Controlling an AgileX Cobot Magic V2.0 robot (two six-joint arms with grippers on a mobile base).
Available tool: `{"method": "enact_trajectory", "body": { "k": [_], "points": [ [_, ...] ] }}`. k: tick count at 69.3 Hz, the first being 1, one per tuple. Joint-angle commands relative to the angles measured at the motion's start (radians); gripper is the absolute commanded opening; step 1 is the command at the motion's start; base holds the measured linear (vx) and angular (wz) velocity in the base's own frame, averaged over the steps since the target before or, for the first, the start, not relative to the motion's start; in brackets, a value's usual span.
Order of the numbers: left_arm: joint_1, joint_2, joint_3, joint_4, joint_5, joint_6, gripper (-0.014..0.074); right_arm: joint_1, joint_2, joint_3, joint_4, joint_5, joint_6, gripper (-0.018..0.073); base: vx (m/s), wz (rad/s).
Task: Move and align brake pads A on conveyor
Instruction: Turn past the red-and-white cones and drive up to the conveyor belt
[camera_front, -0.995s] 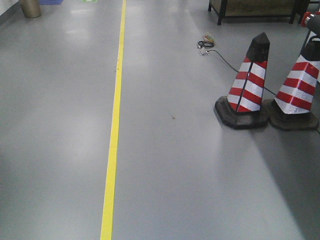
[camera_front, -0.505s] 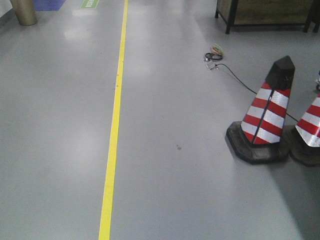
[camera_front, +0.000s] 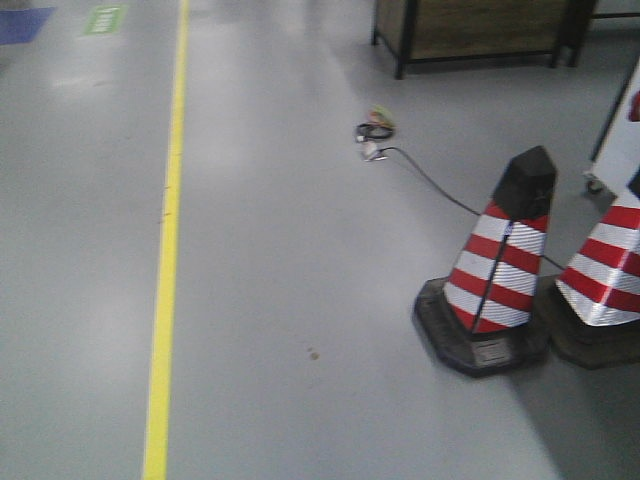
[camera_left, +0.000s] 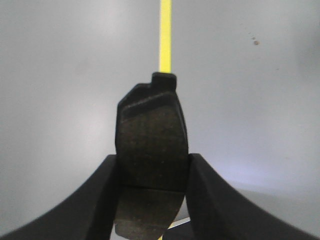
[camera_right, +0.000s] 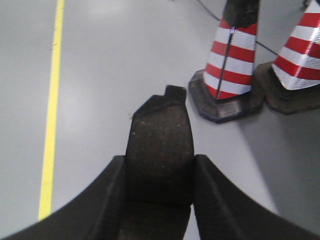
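Brake pads A: two in view, one per arm, both off the ground and in transit. Left gripper (camera_left: 152, 172) pinches a brake pad (camera_left: 151, 145) across its narrow width, fingers (camera_left: 107, 195) pressed against both long edges; pad stands lengthwise out of the jaws, tab end away from the wrist, grey friction face toward the camera. Right gripper (camera_right: 159, 182) clamps a second pad (camera_right: 160, 150) the same way. Gripping on the long edges probably leaves the flat faces free, so each pad can be laid down flat and squared up later.

Conveyor not visible in any view. Front view shows grey floor (camera_front: 300, 260), a yellow line (camera_front: 165, 260) running up its left side, two red-and-white cones (camera_front: 495, 270) at the right edge, a loose cable (camera_front: 420, 170) beyond them and a dark-framed bench (camera_front: 470, 30) at the far edge. Other two pads not seen.

Judgement: carry phase, base crossing the floor; placement and alignment not yet begun. Cones sit near the right side, so watch clearance there.
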Motion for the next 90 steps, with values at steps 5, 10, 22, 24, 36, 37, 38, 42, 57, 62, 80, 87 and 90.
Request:
{"method": "enact_trajectory", "body": {
  "k": [5,10,22,24,36,37,38,42,57,62,80,87,90],
  "points": [
    [-0.001,0.006,-0.026,0.025,-0.021,-0.003,-0.0006,-0.004,0.000,-0.028,-0.011,-0.080,-0.005,-0.0003,0.43,-0.54],
    [-0.001,0.006,-0.026,0.025,-0.021,-0.003,-0.0006,-0.004,0.000,-0.028,-0.011,-0.080,-0.005,-0.0003,0.41,-0.62],
    [-0.001,0.006,-0.026,0.025,-0.021,-0.003,-0.0006,-0.004,0.000,-0.028,-0.011,-0.080,-0.005,-0.0003,0.40,-0.71],
    [-0.001,0.006,-0.026,0.025,-0.021,-0.003,-0.0006,-0.004,0.000,-0.028,-0.011,-0.080,-0.005,-0.0003,0.39,-0.78],
    [-0.001,0.006,-0.026,0.025,-0.021,-0.003,-0.0006,-0.004,0.000,-0.028,-0.011,-0.080,-0.005,-0.0003,0.39,-0.82],
    [-0.001,0.006,-0.026,0.025,-0.021,-0.003,-0.0006,-0.004,0.000,-0.028,-0.011,-0.080,-0.005,-0.0003,0.39,-0.83],
    [-0.001,0.006,-0.026,0.025,-0.021,-0.003,-0.0006,-0.004,0.000,-0.028,-0.011,-0.080,-0.005,-0.0003,0.39,-0.83],
    [-0.001,0.006,-0.026,0.025,-0.021,-0.003,-0.0006,-0.004,0.000,-0.028,-0.011,-0.080,-0.005,-0.0003,0.39,-0.83],
    [-0.001,0.006,-0.026,0.025,-0.021,-0.003,-0.0006,-0.004,0.000,-0.028,-0.011,-0.080,-0.005,-0.0003,0.40,-0.85],
    [-0.001,0.006,-0.026,0.025,-0.021,-0.003,-0.0006,-0.004,0.000,-0.028,-0.011,-0.080,-0.005,-0.0003,0.42,-0.83],
    [-0.001,0.006,-0.026,0.025,-0.021,-0.003,-0.0006,-0.004,0.000,-0.028,-0.011,-0.080,-0.005,-0.0003,0.43,-0.77],
    [-0.001,0.006,-0.026,0.025,-0.021,-0.003,-0.0006,-0.004,0.000,-0.028,-0.011,-0.080,-0.005,-0.0003,0.44,-0.72],
    [-0.001,0.006,-0.026,0.025,-0.021,-0.003,-0.0006,-0.004,0.000,-0.028,-0.011,-0.080,-0.005,-0.0003,0.45,-0.72]
  ]
}}
